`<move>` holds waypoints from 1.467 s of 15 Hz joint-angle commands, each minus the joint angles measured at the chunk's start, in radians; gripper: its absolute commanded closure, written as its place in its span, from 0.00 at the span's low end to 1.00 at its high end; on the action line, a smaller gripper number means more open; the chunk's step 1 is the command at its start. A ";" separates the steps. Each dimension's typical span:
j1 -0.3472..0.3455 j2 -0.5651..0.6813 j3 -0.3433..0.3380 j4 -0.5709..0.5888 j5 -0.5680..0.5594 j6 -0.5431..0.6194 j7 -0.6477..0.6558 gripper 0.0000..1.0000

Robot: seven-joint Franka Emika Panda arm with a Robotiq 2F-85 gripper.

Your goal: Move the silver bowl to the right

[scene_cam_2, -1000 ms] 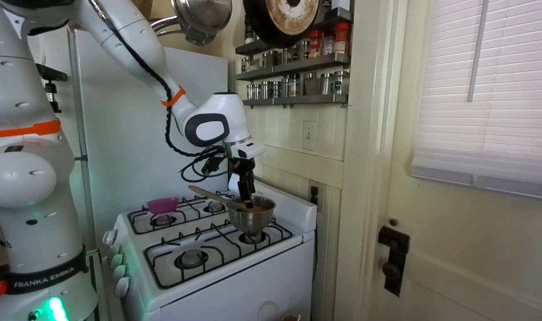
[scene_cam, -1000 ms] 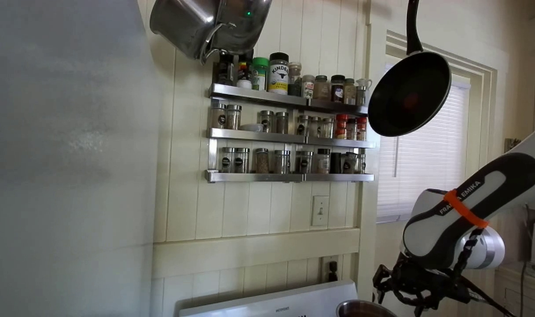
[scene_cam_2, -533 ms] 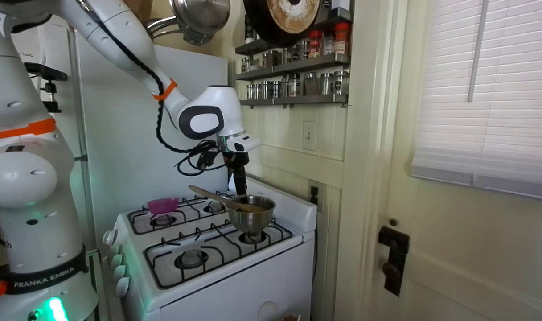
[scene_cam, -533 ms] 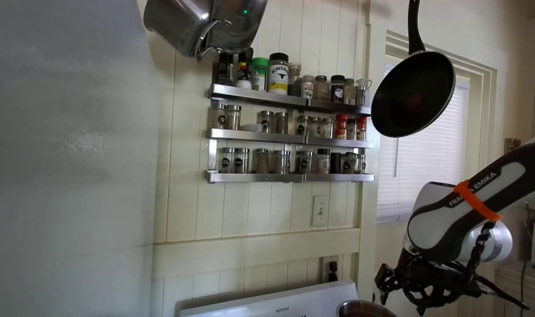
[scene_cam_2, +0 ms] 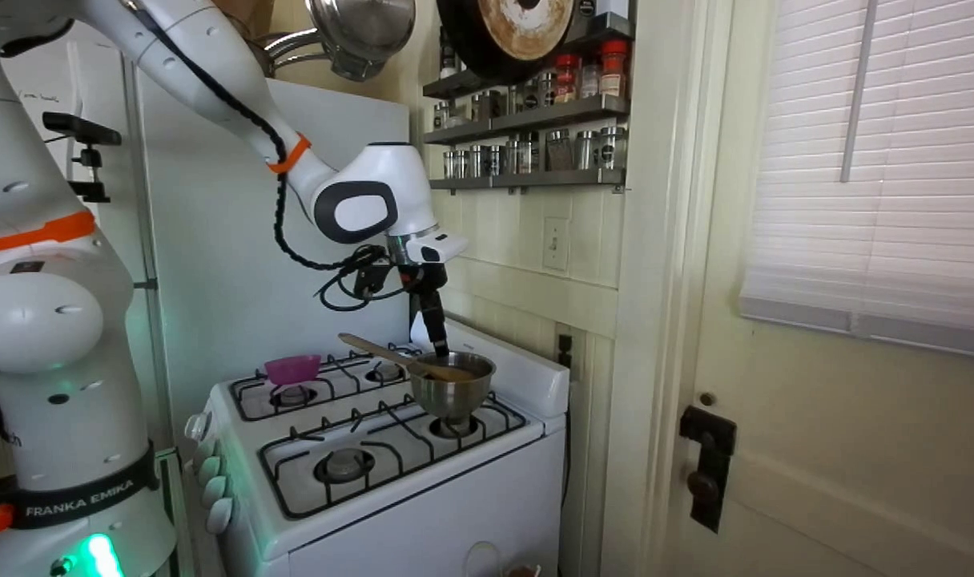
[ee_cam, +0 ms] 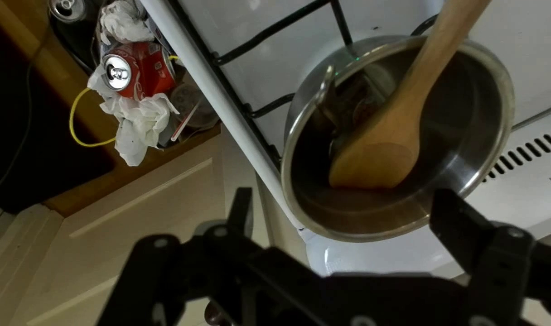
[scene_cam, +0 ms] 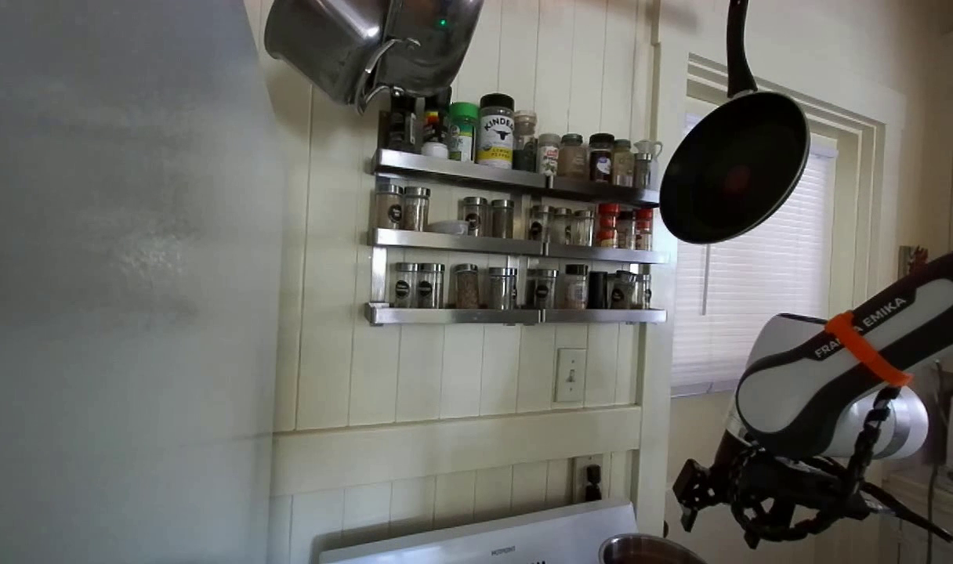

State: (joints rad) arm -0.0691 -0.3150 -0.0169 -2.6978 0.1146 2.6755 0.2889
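Note:
The silver bowl [scene_cam_2: 452, 394] sits upright on the stove's back burner beside the wall, a wooden spoon [scene_cam_2: 372, 348] leaning out over its rim. In the wrist view the bowl [ee_cam: 348, 215] shows from above, with the spoon [ee_cam: 393, 131] resting inside. My gripper [ee_cam: 342, 198] is open, its fingers spread wide around part of the rim's image, nothing gripped. From an exterior view, the gripper [scene_cam_2: 440, 351] points down at the far rim; whether it touches cannot be told. Just the top of the bowl [scene_cam: 649, 548] appears below the gripper [scene_cam: 719, 533] in an exterior view.
Black grates cover the white stove [scene_cam_2: 423, 481]; its raised back panel [scene_cam_2: 527, 361] stands close behind the bowl. A pink bowl [scene_cam_2: 292, 369] sits on another burner. A frying pan [scene_cam: 733, 168] hangs near the arm. Cans and paper [ee_cam: 142, 70] lie beyond the stove's edge.
My gripper has risen slightly near the silver bowl's rim and tilted a little. The bowl and spoon have stayed put.

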 commanded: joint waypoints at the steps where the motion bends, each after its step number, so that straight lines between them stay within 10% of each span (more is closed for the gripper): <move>1: -0.006 -0.001 0.006 0.001 0.004 -0.003 -0.003 0.00; 22: 0.151 0.146 0.022 0.033 0.270 -0.021 -0.068 0.03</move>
State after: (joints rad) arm 0.0678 -0.2169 -0.0001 -2.6916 0.3403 2.6606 0.2326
